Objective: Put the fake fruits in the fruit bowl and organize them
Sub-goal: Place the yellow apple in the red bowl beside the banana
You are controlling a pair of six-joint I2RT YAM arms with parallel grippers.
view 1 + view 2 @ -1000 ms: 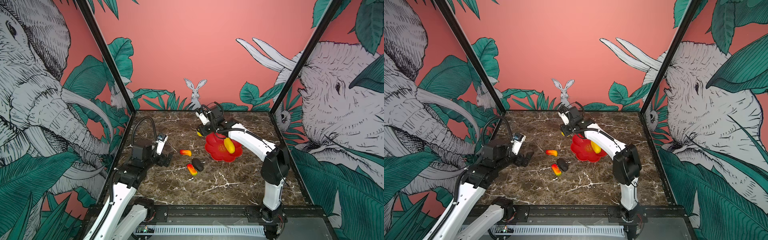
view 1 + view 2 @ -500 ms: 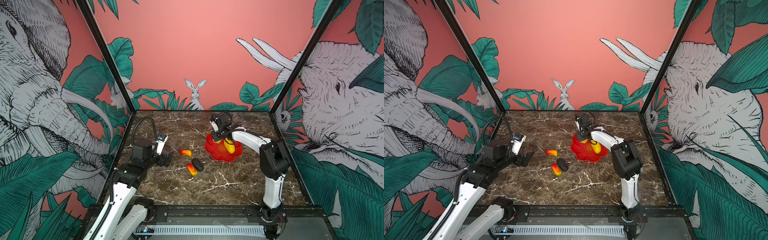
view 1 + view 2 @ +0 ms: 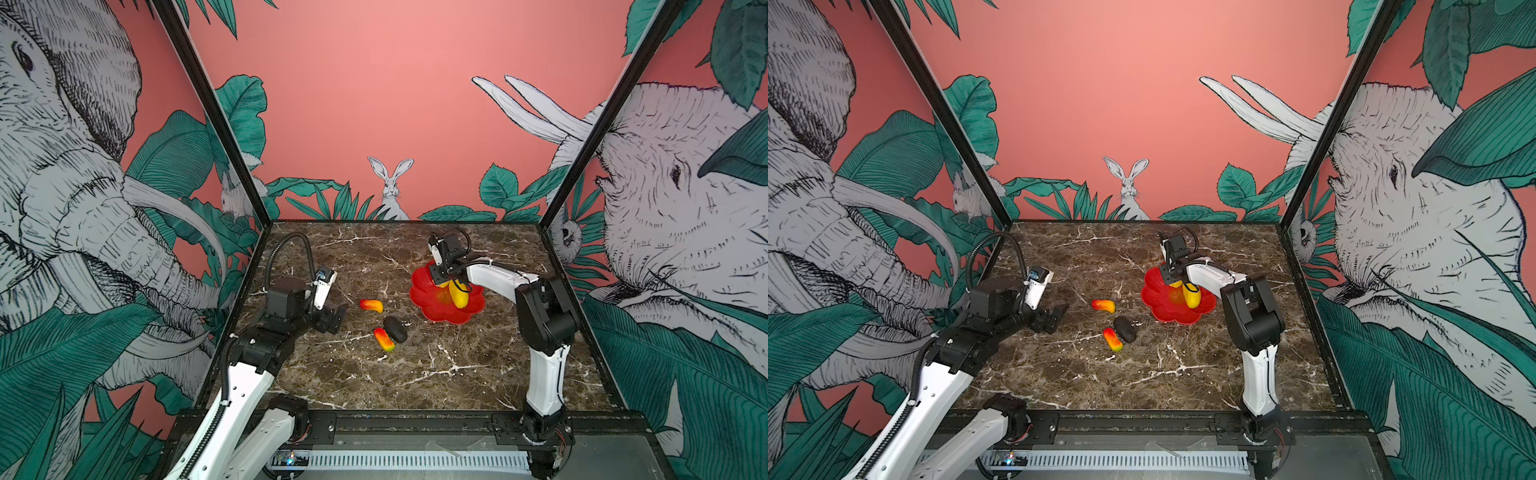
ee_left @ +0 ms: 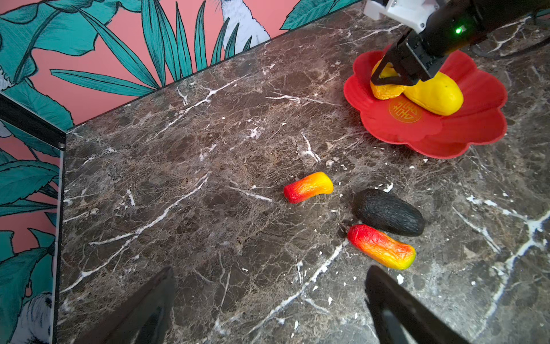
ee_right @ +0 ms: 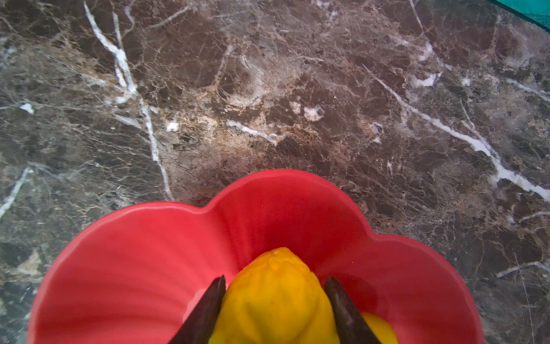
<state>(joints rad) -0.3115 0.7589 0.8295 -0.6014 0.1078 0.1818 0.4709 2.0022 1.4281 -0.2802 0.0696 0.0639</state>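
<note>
Enclosure, one: dark brown white-veined marble tabletop [image 3: 436,365], salmon-pink back wall [image 3: 374,83] with painted rabbit [image 3: 390,189] and green leaves [image 3: 243,108], side panels [image 3: 50,332] printed with grey elephants [image 3: 665,187], black corner posts [image 3: 222,124], black front rail [image 3: 415,424].

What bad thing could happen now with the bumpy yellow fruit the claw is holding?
1. The right gripper grips the bumpy yellow fruit near the rim of the fruit bowl. If it lets go there, the fruit might roll out of the shallow dish.
2. It lies right against the long yellow fruit, so opening or pulling away could nudge that one too.
</note>
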